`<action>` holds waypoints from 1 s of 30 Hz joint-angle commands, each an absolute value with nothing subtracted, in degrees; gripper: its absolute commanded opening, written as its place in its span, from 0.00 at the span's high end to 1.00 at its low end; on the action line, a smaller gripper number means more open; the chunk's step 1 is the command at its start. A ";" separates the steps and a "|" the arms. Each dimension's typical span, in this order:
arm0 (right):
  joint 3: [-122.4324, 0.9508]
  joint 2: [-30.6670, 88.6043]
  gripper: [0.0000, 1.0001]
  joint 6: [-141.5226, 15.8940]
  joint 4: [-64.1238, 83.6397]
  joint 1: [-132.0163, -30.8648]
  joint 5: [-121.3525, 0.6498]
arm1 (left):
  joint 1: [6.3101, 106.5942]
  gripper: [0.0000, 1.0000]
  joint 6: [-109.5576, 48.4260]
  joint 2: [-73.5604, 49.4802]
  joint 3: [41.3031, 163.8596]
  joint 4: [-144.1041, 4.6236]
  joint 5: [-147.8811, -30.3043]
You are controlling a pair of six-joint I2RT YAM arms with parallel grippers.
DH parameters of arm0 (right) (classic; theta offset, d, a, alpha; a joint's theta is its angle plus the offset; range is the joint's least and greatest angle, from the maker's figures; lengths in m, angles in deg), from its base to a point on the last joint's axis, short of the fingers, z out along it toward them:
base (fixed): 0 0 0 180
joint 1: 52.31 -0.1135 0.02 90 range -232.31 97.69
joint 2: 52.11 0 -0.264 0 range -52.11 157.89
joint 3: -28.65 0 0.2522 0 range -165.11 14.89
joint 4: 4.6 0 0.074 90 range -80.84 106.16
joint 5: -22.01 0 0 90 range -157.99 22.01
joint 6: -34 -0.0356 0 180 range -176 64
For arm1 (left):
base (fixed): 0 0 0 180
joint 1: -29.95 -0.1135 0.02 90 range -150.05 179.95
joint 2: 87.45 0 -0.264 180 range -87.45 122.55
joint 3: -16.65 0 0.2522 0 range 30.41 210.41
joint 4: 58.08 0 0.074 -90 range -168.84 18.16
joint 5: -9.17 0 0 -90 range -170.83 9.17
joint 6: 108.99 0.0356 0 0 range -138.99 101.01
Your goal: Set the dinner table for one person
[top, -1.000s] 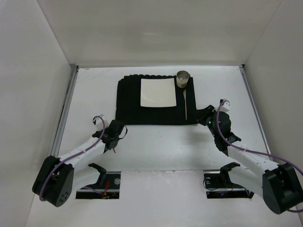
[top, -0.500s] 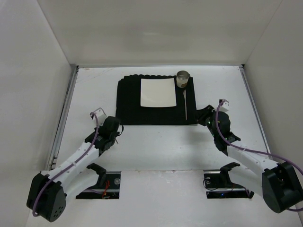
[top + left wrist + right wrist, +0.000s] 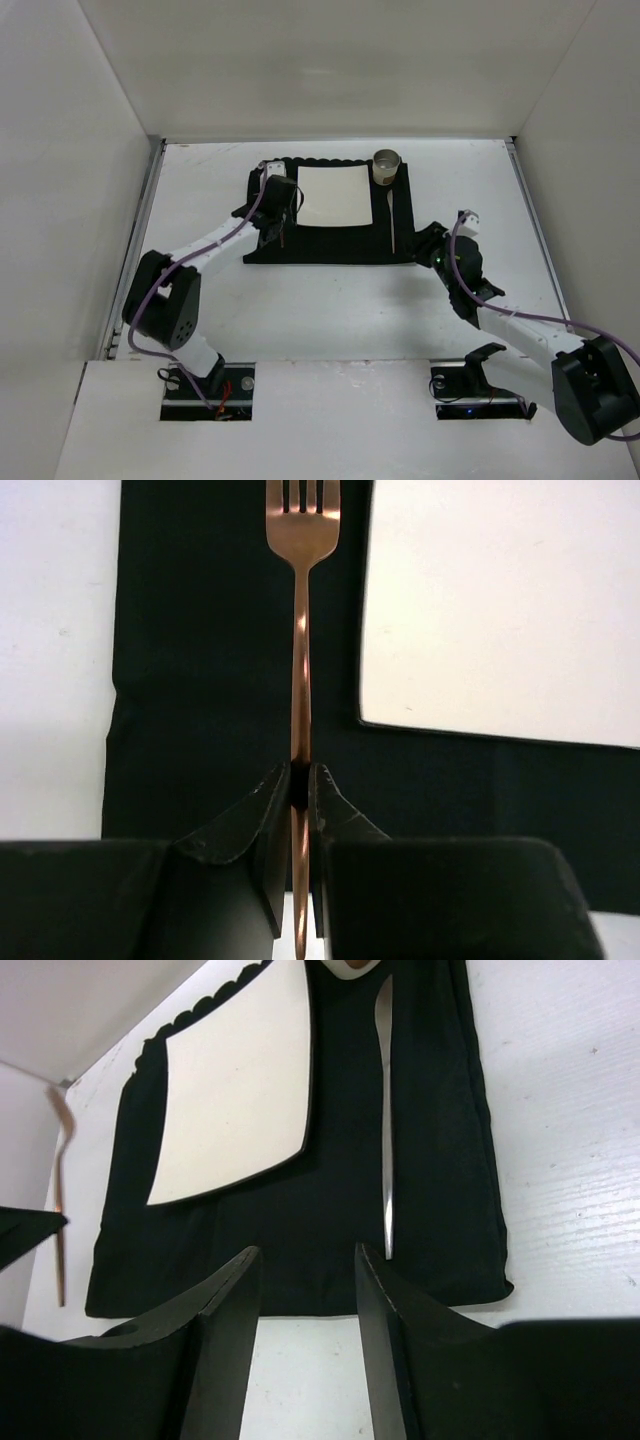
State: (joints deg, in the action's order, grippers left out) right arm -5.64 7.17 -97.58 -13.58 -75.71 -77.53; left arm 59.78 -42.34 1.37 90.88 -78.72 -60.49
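The dinner table [image 3: 330, 310] is a white tabletop with white walls. On it lies a black placemat [image 3: 270, 250] with a white square plate [image 3: 335, 195], a silver knife [image 3: 393, 222] right of the plate and a metal cup [image 3: 386, 165] at the far right corner. My left gripper [image 3: 279, 222] points down over the mat's left strip. It is shut [image 3: 302, 775] on the handle of a copper fork [image 3: 302, 630], tines pointing far, just left of the plate [image 3: 500, 610]. My right gripper [image 3: 432, 245] is open and empty [image 3: 305, 1280] at the mat's near right corner.
The right wrist view shows the knife [image 3: 385, 1110], the plate [image 3: 240, 1090], the mat [image 3: 300, 1220] and the fork [image 3: 58, 1200] at the far left. Side walls and metal rails [image 3: 135, 250] border the table. Two arm bases stand at the near edge.
My left arm has swung from the near left of the table up over the placemat's left strip, carrying the fork. My right arm has hardly moved.
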 commanded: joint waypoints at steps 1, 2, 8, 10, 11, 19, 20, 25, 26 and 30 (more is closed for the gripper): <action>-7.78 7.04 0.51 -96.52 -17.03 -76.17 -78.72 | 57.51 0.97 -36.92 4.65 94.31 -79.58 -63.34; -7.78 7.13 0.49 -96.60 -17.03 -76.17 -78.54 | 57.42 0.97 -36.31 5.97 94.66 -79.32 -63.17; -8.13 8.44 0.39 -96.52 -17.47 -76.26 -78.45 | 58.47 0.97 -33.32 10.29 94.75 -78.97 -58.95; -8.31 8.62 0.36 -96.34 -17.47 -76.44 -78.36 | 58.65 0.97 -33.31 10.72 94.22 -78.53 -58.42; -8.22 8.62 0.35 -96.34 -17.47 -76.52 -78.80 | 58.56 0.97 -33.31 10.90 94.13 -78.26 -58.25; -8.22 9.50 0.31 -96.25 -17.91 -76.61 -78.63 | 57.42 0.96 -32.70 11.96 94.31 -77.21 -58.16; -8.31 9.67 0.30 -96.43 -17.91 -76.61 -78.37 | 57.42 0.96 -32.70 12.05 94.05 -77.03 -58.16; -8.31 10.11 0.28 -96.34 -18.08 -76.70 -78.63 | 57.50 0.96 -32.61 13.10 93.78 -76.06 -58.07; -8.40 10.29 0.28 -96.34 -18.08 -76.70 -78.37 | 57.42 0.96 -32.61 13.01 93.69 -75.71 -57.81; -8.49 10.20 0.27 -96.25 -18.08 -76.97 -78.89 | 57.07 0.96 -32.61 12.92 94.22 -75.18 -57.80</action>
